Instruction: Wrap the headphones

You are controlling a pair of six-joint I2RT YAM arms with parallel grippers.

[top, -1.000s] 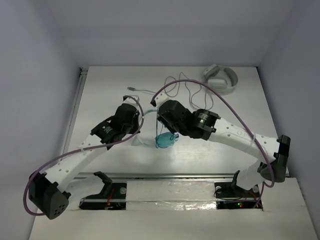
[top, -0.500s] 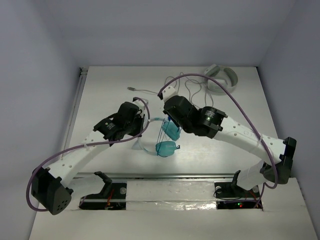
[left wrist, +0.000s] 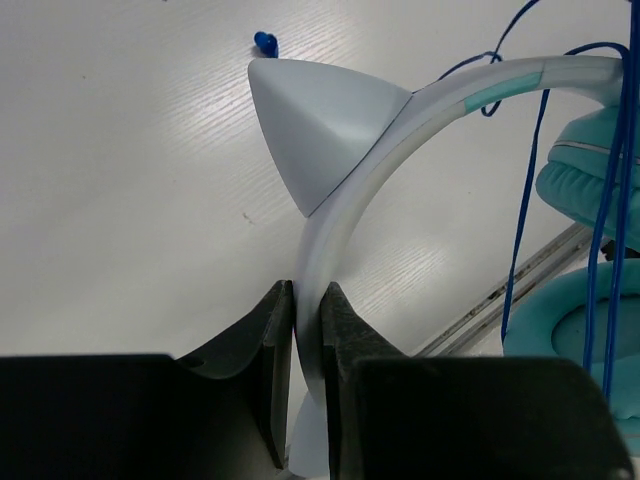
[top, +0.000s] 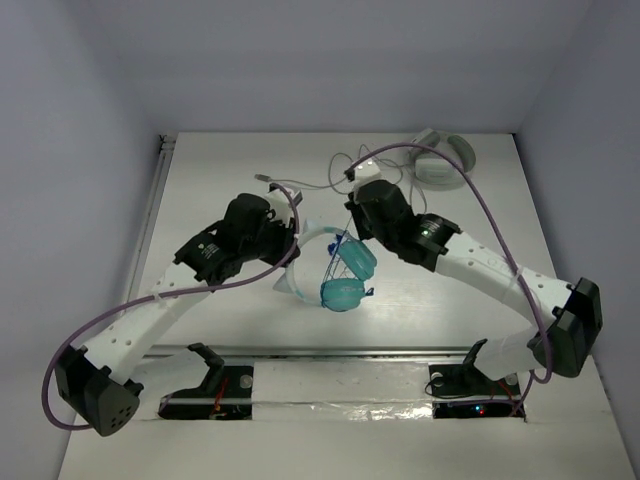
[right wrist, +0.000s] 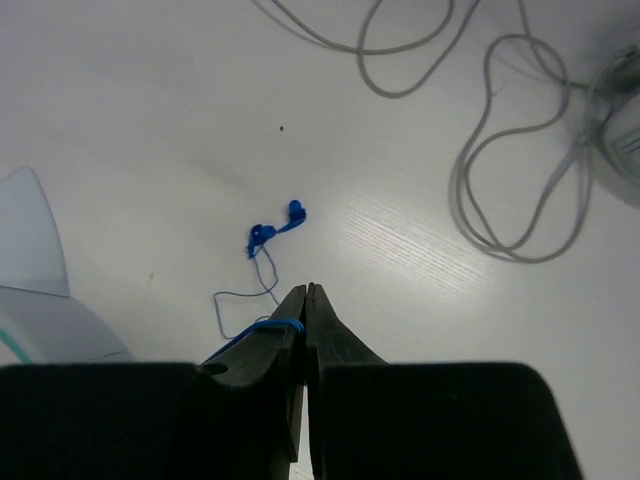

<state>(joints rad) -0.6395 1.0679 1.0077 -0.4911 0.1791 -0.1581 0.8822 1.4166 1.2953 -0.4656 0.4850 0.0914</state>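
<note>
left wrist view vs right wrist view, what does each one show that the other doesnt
Only the left wrist view shows the left gripper shut on the curved white headband and the padded teal ear cups. Only the right wrist view shows the right gripper pinching the thin blue cable, plus a loose looping grey cable and the edge of the grey-white headphones. Both show strands of that blue cable, the small blue plug, the headband's pale pointed ear piece and the white table.
</note>
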